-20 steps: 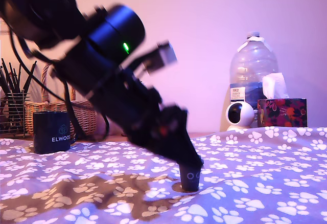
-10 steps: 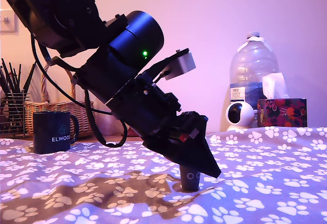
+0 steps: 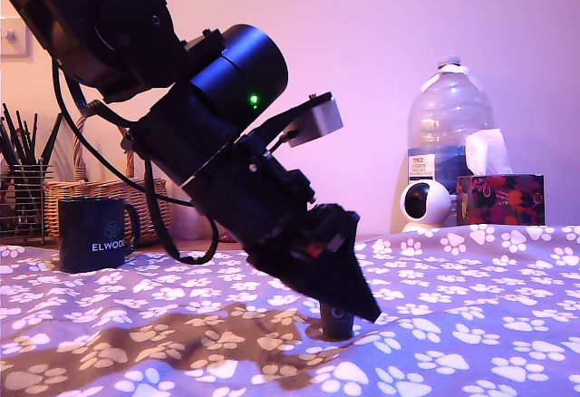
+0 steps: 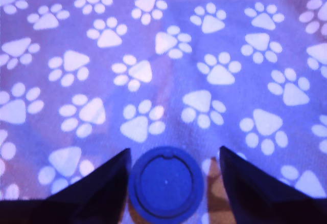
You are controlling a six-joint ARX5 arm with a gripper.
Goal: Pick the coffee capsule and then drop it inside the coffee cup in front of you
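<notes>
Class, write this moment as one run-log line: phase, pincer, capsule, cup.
phase: pre-grasp | pincer: open, astride capsule | coffee capsule: upright on paw-print cloth, not lifted | coffee cup: exterior view's left, apart

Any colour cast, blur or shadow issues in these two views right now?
Exterior view: strong pink-purple cast, dim; the arm is a near-black silhouette but sharp, with its shadow on the blanket at the exterior view's left of the capsule; the mug lettering stays readable. Wrist view: heavy blue-violet cast, soft focus; the gripper fingers are featureless black, the capsule lid still clear.
</notes>
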